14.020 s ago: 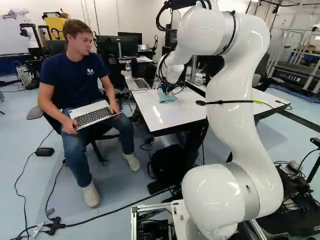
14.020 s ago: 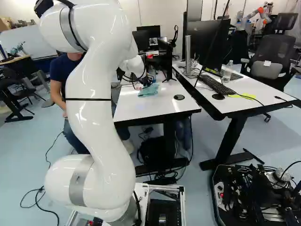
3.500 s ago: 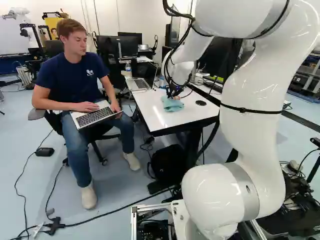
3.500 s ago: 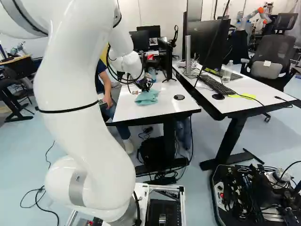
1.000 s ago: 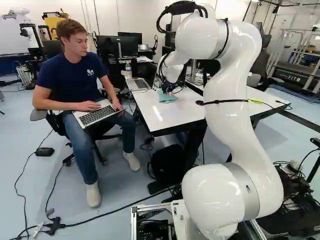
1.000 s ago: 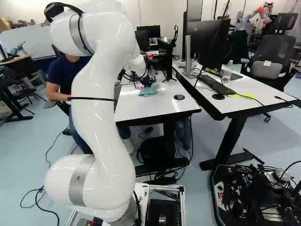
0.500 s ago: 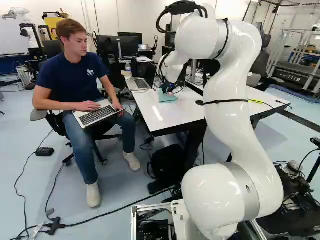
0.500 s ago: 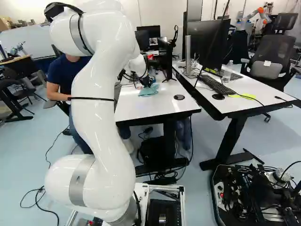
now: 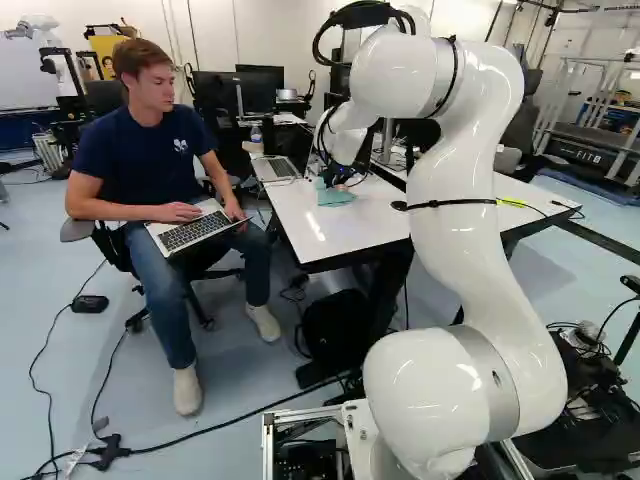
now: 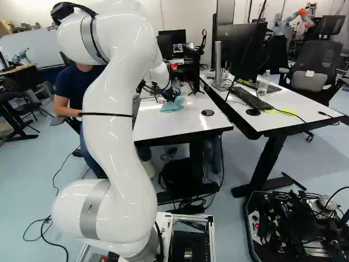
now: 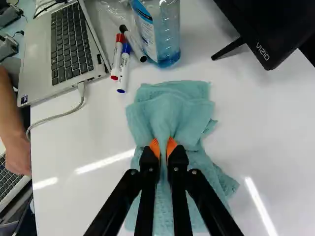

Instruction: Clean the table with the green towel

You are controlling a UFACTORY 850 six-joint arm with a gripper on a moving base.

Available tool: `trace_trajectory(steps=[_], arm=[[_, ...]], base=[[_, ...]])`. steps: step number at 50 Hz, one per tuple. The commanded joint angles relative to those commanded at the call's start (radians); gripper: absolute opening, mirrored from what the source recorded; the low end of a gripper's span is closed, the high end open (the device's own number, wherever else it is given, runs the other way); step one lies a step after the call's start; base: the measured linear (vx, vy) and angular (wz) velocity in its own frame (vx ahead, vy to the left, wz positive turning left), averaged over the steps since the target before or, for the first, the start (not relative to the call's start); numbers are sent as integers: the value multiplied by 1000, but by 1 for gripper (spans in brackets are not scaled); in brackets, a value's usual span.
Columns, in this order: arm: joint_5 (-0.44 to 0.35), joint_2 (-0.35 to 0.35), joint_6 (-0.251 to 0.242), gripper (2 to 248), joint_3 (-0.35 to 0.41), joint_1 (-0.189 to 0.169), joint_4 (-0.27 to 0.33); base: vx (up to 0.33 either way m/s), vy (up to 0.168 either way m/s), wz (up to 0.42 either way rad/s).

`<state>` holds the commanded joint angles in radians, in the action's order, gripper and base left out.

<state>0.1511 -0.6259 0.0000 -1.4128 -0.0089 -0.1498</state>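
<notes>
Observing left base view: white arm [image 9: 455, 250] rises right of the middle and reaches over the white-topped surface [image 9: 315, 250], black fingers [image 9: 334, 174] down at the green towel [image 9: 336, 197], which lies on that surface. A seated person [image 9: 145, 165] beside the surface holds a lap laptop [image 9: 190, 232], one hand at its keys. A second laptop [image 9: 272, 170] stands open on the surface, on the person's side.

Right base view: towel lies on the far part of the surface; round black grommet [image 10: 208, 112] near it, just apart. Neighbouring table [image 10: 281, 123] at the right carries a black keyboard [image 10: 252, 98], a mouse [image 10: 253, 112] and a monitor [image 10: 242, 52].

Wrist view: fingers [image 11: 177, 160] closed on a raised fold of towel, orange pads [image 11: 154, 147] at either side. Rest of the cloth spreads, rumpled, under and ahead of them. Past the towel: red-capped marker [image 11: 117, 56], blue-capped marker [image 11: 124, 66], black-capped marker [image 11: 134, 44], and a clear bottle of blue liquid [image 11: 167, 37]. A pale cable [image 11: 59, 116] runs from the second laptop.
</notes>
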Motion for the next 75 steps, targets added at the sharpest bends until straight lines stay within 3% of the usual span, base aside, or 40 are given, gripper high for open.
trace_trajectory(steps=[31,47,57,75], arm=[[0,-107,0,36,-151,-4,0],[0,-162,0,36,-231,19,0],[0,-153,0,36,-217,36,0],[0,-80,0,36,-113,43,0]], base=[[0,0,0],[0,0,0],[0,0,0],[0,0,0]])
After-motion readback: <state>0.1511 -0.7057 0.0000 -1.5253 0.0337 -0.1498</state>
